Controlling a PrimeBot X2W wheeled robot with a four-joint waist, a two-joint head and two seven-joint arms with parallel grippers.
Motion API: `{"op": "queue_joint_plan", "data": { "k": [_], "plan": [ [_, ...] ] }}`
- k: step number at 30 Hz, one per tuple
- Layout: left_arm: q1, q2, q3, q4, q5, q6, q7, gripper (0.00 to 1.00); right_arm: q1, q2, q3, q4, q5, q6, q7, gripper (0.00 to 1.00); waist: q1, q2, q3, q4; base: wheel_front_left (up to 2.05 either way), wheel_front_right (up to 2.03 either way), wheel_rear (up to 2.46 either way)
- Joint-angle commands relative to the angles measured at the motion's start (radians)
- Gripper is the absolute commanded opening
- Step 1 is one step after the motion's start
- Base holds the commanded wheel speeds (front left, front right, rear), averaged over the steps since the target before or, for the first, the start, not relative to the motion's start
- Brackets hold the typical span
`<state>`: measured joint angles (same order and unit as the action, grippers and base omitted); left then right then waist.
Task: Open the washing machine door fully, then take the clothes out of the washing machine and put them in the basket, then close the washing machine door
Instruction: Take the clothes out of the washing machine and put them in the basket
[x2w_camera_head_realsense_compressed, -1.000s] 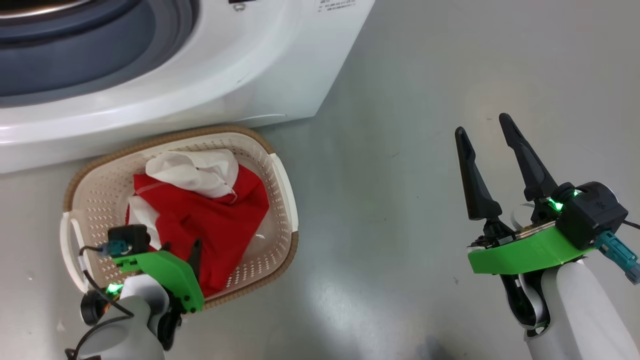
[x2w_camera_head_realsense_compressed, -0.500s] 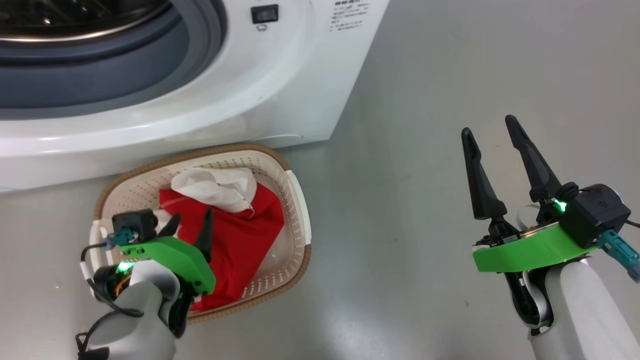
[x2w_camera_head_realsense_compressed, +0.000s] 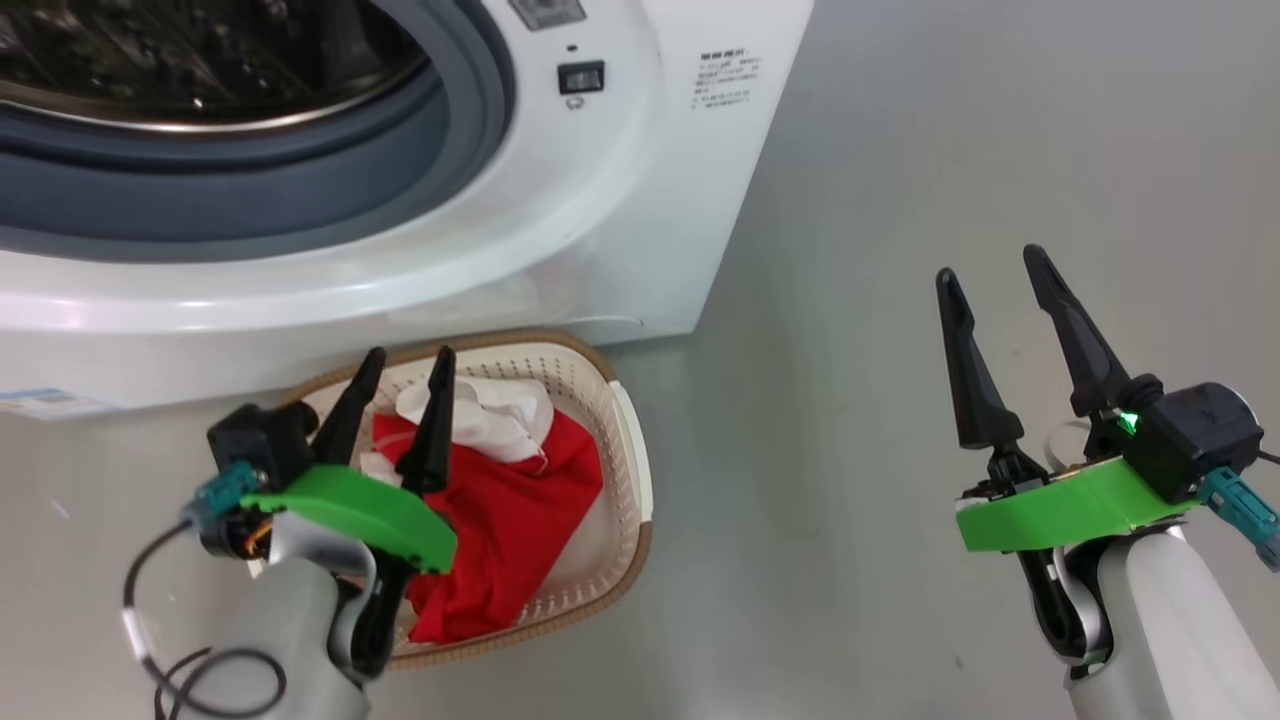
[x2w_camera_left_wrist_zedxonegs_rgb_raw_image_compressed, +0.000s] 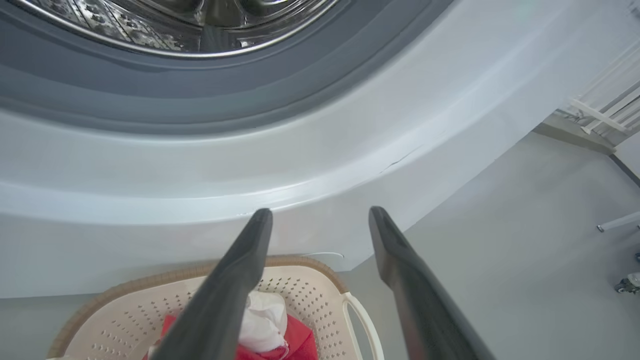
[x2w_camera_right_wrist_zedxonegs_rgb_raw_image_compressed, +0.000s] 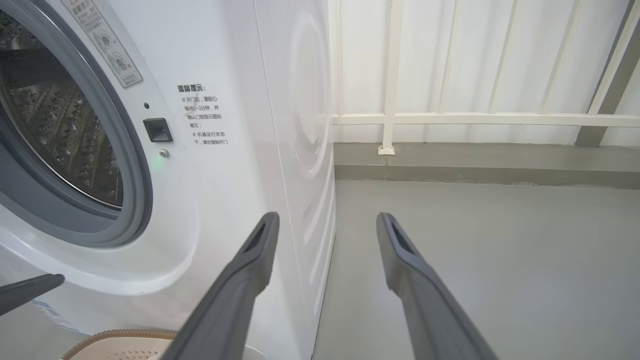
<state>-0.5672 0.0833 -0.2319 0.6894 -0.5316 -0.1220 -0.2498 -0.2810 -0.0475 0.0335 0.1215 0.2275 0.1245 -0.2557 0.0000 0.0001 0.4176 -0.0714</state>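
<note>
Left gripper (x2w_camera_head_realsense_compressed: 410, 357) first: fingers spread wide, fully released, not gripping anything. In the head view it sits at about 7 o'clock, fingers pointing to 12. In its own wrist view (x2w_camera_left_wrist_zedxonegs_rgb_raw_image_compressed: 320, 212) the tips line up against the white lower front of the washing machine (x2w_camera_head_realsense_compressed: 600, 200). I honestly can't tell from these angles how much air there is between the tips and the panel, but they look apart.

Right under those fingers is the basket (x2w_camera_head_realsense_compressed: 632, 470), on the floor (x2w_camera_head_realsense_compressed: 850, 400) just in front of the machine and nearly touching its base. The clothes (x2w_camera_head_realsense_compressed: 520, 510) are piled inside it, mostly red, with the white piece (x2w_camera_head_realsense_compressed: 500, 415) on top at the 12 o'clock end of the heap. The wrist view shows the same pile (x2w_camera_left_wrist_zedxonegs_rgb_raw_image_compressed: 297, 342) behind my left finger (x2w_camera_left_wrist_zedxonegs_rgb_raw_image_compressed: 225, 295).

Right gripper (x2w_camera_head_realsense_compressed: 990, 265) is at 4 o'clock in the head view, well apart from the basket. It's also wide open and empty, over bare floor. Its wrist view (x2w_camera_right_wrist_zedxonegs_rgb_raw_image_compressed: 326, 216) looks past the machine's right front corner.

Further out, at 11 o'clock, the machine's opening shows the grey rubber ring (x2w_camera_head_realsense_compressed: 300, 200) and the steel drum (x2w_camera_head_realsense_compressed: 200, 60). The latch slot (x2w_camera_head_realsense_compressed: 582, 77) is at the ring's 3 o'clock side.
</note>
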Motion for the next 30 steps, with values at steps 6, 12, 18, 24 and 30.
{"op": "queue_joint_plan", "data": {
  "k": [6, 12, 18, 24, 30],
  "plan": [
    [0.109, 0.016, 0.092, -0.219, 0.096, 0.038, -0.012, 1.0, 0.029, -0.003, 0.01, -0.009, -0.004, 0.006, -0.006, 1.0, 0.0, -0.0001, -0.07, 0.018, 0.0, 0.0, 0.0],
    [0.23, -0.001, 0.178, -0.422, 0.177, 0.09, -0.012, 1.0, 0.052, -0.003, -0.005, 0.0, -0.008, 0.006, -0.006, 1.0, 0.0, -0.0001, -0.146, 0.021, 0.0, 0.0, 0.0],
    [0.321, -0.009, 0.226, -0.515, 0.203, 0.105, -0.012, 1.0, 0.091, -0.003, -0.021, 0.004, -0.016, 0.006, -0.006, 1.0, 0.0, -0.0001, -0.215, 0.023, 0.0, 0.0, 0.0],
    [0.399, 0.005, 0.251, -0.562, 0.233, 0.114, -0.012, 1.0, 0.147, -0.003, -0.04, -0.015, -0.029, 0.006, -0.006, 1.0, 0.0, -0.0001, -0.276, 0.025, 0.0, 0.0, 0.0],
    [0.462, 0.024, 0.273, -0.599, 0.246, 0.124, -0.012, 1.0, 0.206, -0.003, -0.05, -0.043, -0.027, 0.006, -0.006, 1.0, 0.0, -0.0001, -0.318, 0.02, 0.0, 0.0, 0.0]
  ]
}}
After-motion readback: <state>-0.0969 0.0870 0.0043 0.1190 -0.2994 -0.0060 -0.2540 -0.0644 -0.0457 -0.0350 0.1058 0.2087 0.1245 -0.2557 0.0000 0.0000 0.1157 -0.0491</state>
